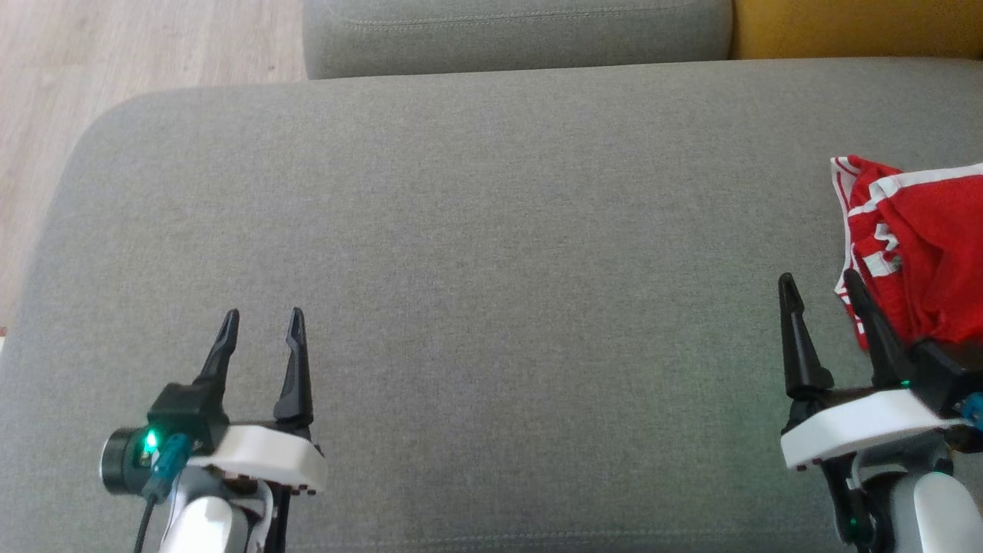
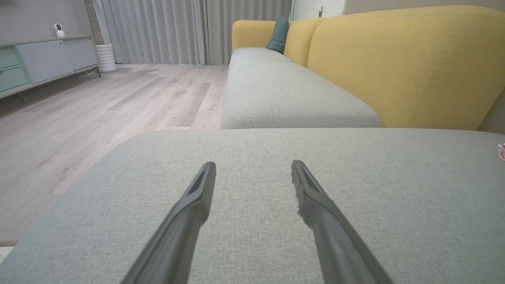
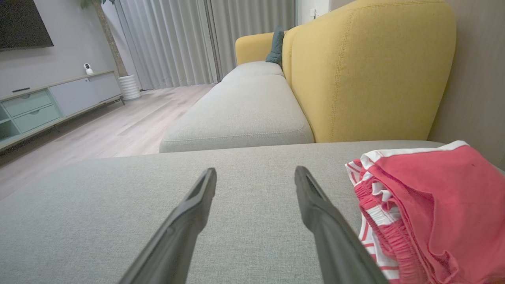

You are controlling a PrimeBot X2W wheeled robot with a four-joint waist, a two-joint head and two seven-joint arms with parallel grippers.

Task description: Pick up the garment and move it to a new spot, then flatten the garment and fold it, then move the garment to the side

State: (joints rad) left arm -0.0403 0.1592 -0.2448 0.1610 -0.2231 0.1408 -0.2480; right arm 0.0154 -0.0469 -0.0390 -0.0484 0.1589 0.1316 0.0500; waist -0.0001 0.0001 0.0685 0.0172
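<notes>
Two open grippers over a grey sofa seat (image 1: 491, 230), with a red garment (image 1: 921, 238) at the right edge.

In the head view the left gripper (image 1: 263, 312) sits at 7 o'clock, its two dark fingers (image 1: 295, 369) spread apart with nothing between them. The right gripper (image 1: 817, 275) sits at 4 o'clock, also spread and holding nothing. The garment, red with white stripes, lies loosely folded on the seat at 3 o'clock, cut off by the frame edge. The right gripper's outer finger overlaps the garment's lower edge in this view; whether they touch cannot be told. In the right wrist view the garment lies at 4 o'clock, just beside the right-hand finger, none of it between the fingers. There a yellow backrest (image 3: 371, 71) stands at 1 o'clock, a second seat (image 3: 244, 114) at 12 and wood floor (image 3: 118, 130) at 10.
</notes>
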